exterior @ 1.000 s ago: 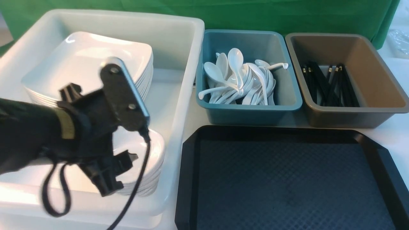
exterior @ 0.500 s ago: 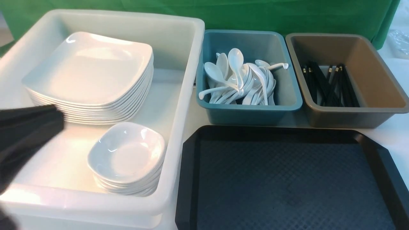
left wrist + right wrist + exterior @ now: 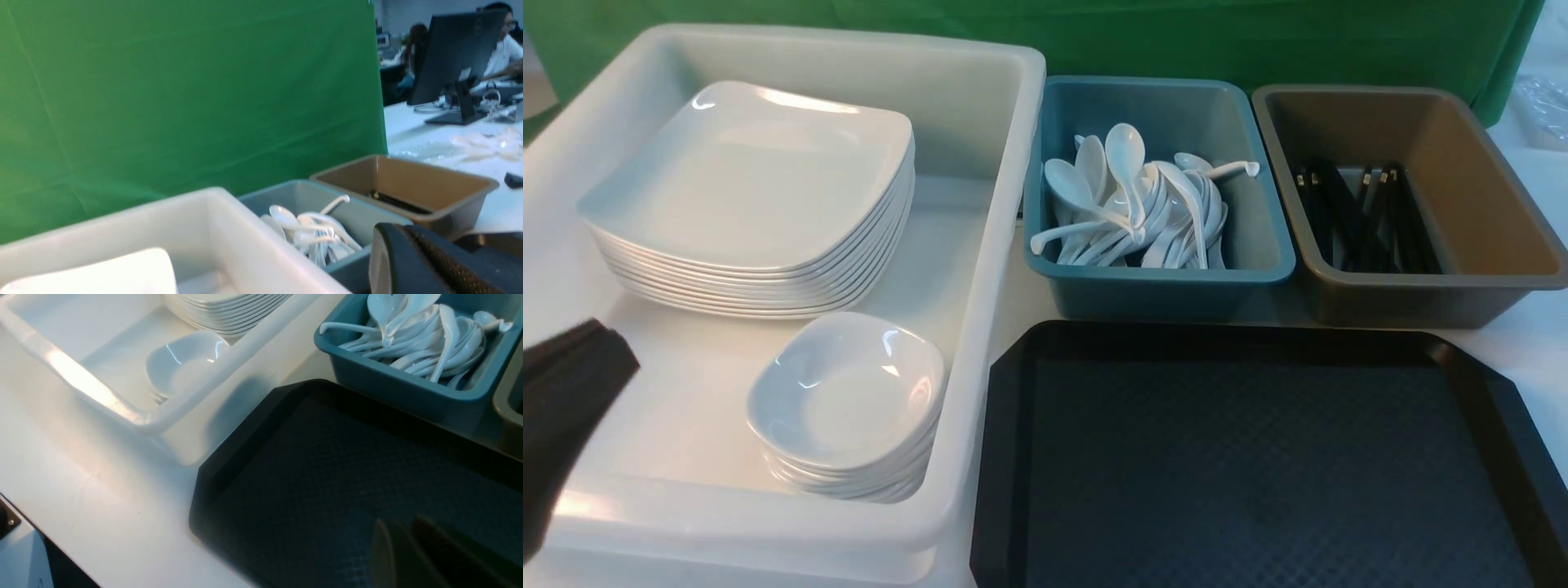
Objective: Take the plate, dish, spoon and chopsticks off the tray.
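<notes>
The black tray (image 3: pixel 1258 457) lies bare at the front right, with nothing on its patterned floor. A stack of white plates (image 3: pixel 752 171) and a smaller stack of dishes (image 3: pixel 849 392) sit inside the white tub (image 3: pixel 1005 204). White spoons (image 3: pixel 1135 204) fill the teal bin (image 3: pixel 1160 294), and black chopsticks (image 3: pixel 1364 216) lie in the brown bin (image 3: pixel 1486 212). My left gripper (image 3: pixel 403 226) is shut and holds nothing; it hovers near the tub's front rim. In the front view only that gripper's black fingers show. My right gripper (image 3: pixel 397 518) hangs over the tray (image 3: pixel 327 477), fingers close together, nothing between them.
Tub, teal bin and brown bin stand side by side behind and left of the tray. A green cloth (image 3: pixel 1176 33) hangs behind them. White tabletop (image 3: pixel 81 477) runs along the tub's front. A monitor (image 3: pixel 457 57) and people are far off to the right.
My left arm has pulled back from above the dish stack to the left edge of the front view. Its gripper is still in that view. The dishes now show fully.
</notes>
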Controlling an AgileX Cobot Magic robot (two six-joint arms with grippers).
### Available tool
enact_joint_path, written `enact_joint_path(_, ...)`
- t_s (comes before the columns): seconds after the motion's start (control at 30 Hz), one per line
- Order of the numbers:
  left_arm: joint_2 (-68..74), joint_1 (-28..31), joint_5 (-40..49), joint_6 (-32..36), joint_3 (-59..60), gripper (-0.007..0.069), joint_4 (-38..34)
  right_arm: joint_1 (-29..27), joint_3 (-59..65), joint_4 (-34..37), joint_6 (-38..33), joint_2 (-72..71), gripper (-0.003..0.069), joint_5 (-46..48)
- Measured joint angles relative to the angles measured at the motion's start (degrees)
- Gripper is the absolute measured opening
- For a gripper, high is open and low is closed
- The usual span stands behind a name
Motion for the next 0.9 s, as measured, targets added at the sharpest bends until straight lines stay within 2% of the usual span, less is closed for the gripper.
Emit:
enact_joint_path(0.2, -0.01, 0.00, 1.67, 0.00, 2.12, 0.0009, 0.19, -0.35, 0.00, 0.00, 0.00, 0.00, 0.0105, 0.00)
enact_joint_path(0.27, -0.01, 0.00, 2.99, 0.00, 2.12, 0.0009, 0.19, -2.80, 0.00, 0.19, -0.04, -0.16, 0.0108, 0.00)
enact_joint_path(0.37, -0.01, 0.00, 4.22, 0.00, 2.12, 0.0009, 0.23, -9.67, 1.11, 0.24, -2.25, -1.32, 0.0066, -0.75)
enact_joint_path(0.47, -0.01, 0.00, 4.76, 0.00, 2.12, 0.0009, 0.23, -18.11, 6.66, 1.70, -8.51, -4.47, 0.0023, -6.72)
enact_joint_path(0.5, -0.01, 0.00, 4.90, 0.00, 2.12, 0.0009, 0.25, -23.25, 11.44, 2.26, -10.97, -6.48, 0.0019, -11.22)
enact_joint_path(0.57, -0.01, 0.00, 4.96, 0.00, 2.12, 0.0009, 0.30, -29.29, 17.25, 2.54, -13.22, -9.53, 0.0017, -19.38)
enact_joint_path(0.63, -0.01, 0.00, 5.06, 0.00, 2.12, 0.0009, 0.38, -36.92, 28.61, 2.85, -13.86, -14.68, 0.0017, -31.80)
enact_joint_path(0.7, -0.01, 0.00, 5.09, 0.00, 2.12, 0.0010, 0.43, -41.76, 36.25, 2.90, -14.08, -18.27, 0.0017, -38.48)
enact_joint_path(0.83, -0.01, 0.00, 5.14, 0.00, 2.12, 0.0010, 0.43, -46.80, 50.98, 2.96, -13.96, -25.56, 0.0017, -46.38)
enact_joint_path(0.9, -0.01, 0.00, 5.14, 0.00, 2.12, 0.0010, 0.43, -47.53, 54.85, 3.02, -13.62, -28.58, 0.0017, -45.97)
